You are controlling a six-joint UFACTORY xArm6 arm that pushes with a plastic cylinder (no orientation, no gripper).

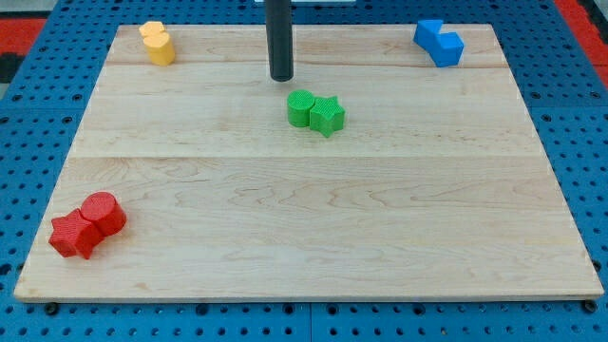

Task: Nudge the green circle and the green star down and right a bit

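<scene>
My tip point(281, 77) sits just up-left of the green circle point(300, 108), which touches the green star point(327, 116) near the board's point(304, 237) top middle. That side suits a down-right push; I have no jaws, only a rod

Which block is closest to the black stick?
The green circle. It sits just below my tip, slightly to the view's right, and touches the green star, which lies a little farther off. The yellow, blue and red blocks sit near the board's corners.

A pale wooden counter point(313, 228) with visible grain fills most of the view. Around it runs a blue pegboard surface point(38, 104) dotted with holes. Red patches point(28, 24) show at the view's top corners.
</scene>
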